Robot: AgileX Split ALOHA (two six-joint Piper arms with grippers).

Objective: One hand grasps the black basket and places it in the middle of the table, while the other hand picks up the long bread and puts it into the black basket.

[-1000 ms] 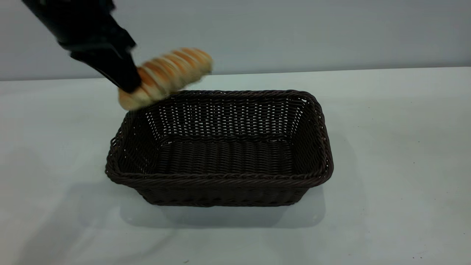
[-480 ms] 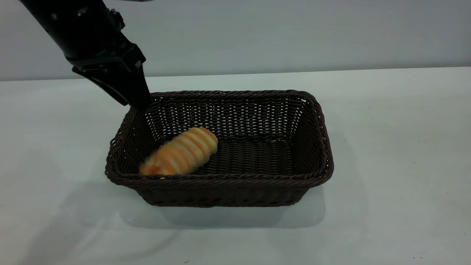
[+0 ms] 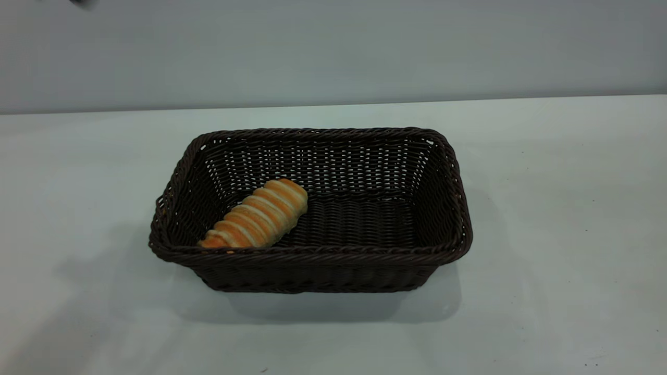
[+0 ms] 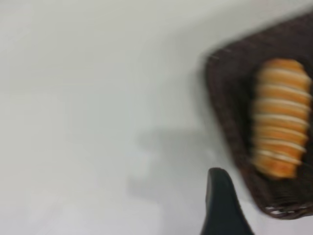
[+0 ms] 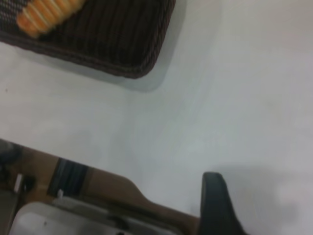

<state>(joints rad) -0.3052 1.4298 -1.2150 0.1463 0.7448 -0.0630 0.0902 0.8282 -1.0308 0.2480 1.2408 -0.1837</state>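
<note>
The black basket (image 3: 312,255) stands in the middle of the table (image 3: 547,208). The long bread (image 3: 256,214) lies inside it, slanted, at the front left of the basket floor. My left gripper is lifted away above the table to the left of the basket; only one of its fingers (image 4: 222,205) shows in the left wrist view, and it holds nothing. That view also shows the bread (image 4: 279,125) in the basket (image 4: 230,122). My right gripper is parked off to the side, with one of its fingers (image 5: 215,203) in view. The basket (image 5: 122,49) and bread (image 5: 46,12) appear only in part, at the top left corner of the right wrist view.
The table's edge (image 5: 112,178) runs across the right wrist view, with brown and grey fittings (image 5: 58,215) beyond it. A plain grey wall (image 3: 333,47) stands behind the table. A dark smudge of the left arm (image 3: 78,2) sits at the exterior view's top left corner.
The left gripper let go of the bread, which dropped into the basket's left front. The left arm then rose up and left, out of the exterior view. The basket has not moved.
</note>
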